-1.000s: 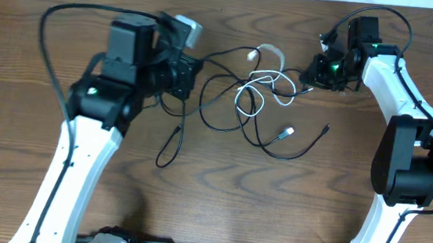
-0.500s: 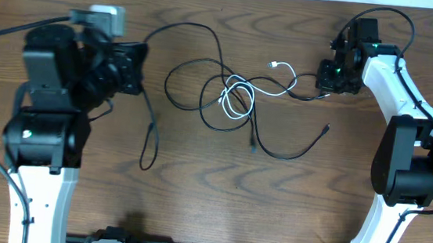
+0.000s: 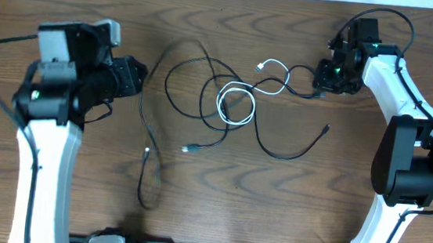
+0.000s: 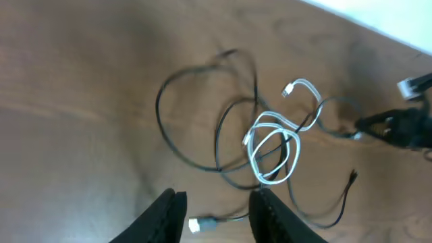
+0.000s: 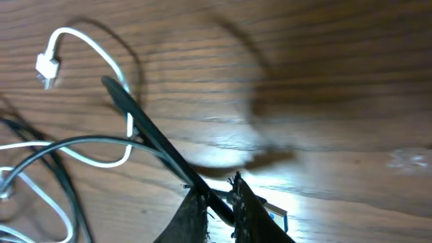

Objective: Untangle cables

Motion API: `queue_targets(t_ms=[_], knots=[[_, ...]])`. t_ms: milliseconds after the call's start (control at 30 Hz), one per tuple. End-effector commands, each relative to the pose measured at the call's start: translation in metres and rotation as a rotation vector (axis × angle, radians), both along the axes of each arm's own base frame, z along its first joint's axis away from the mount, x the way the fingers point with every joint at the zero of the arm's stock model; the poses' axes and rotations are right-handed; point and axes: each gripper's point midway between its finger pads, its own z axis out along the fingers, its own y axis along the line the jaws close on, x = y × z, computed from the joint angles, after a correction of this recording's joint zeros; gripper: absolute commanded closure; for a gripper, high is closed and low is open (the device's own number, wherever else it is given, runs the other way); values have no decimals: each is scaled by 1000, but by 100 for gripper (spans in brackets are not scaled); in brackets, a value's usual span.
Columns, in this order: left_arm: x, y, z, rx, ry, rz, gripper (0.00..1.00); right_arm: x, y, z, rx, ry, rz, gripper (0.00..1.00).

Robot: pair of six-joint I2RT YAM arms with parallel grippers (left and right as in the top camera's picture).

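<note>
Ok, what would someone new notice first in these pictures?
The white cable, looped brightly among the black cables at the middle of the table, stands out first. To its right, the right gripper is shut on one black cable; the left gripper hangs open left of the tangle.

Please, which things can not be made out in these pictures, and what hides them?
- Right wrist: the black cable beyond the right hand, cut off by the bottom edge.
- Left wrist: which strand lies on top in the white cable tangle, blurred.
- Overhead: the type of the plug, too small.
- Overhead: the right hand's fingertips, hidden by its own body.
</note>
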Motion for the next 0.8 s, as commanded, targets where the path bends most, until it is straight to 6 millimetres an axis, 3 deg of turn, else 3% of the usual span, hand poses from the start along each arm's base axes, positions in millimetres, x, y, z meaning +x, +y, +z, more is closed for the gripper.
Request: queue_targets(t_ms=[0, 67, 300, 567, 767], knots=[[1, -9, -19, -62, 80, -34, 48, 3, 13, 23, 74, -42, 27, 91], [3, -16, -28, -87, 115, -56, 32, 4, 13, 23, 74, -43, 27, 99], [5, -54, -45, -54, 138, -201, 32, 2, 15, 23, 89, -37, 31, 99], [11, -112, -70, -69, 182, -319, 32, -14, 72, 61, 483, -12, 148, 99], [16, -166, -76, -141, 197, -325, 33, -19, 98, 96, 719, -46, 236, 99]])
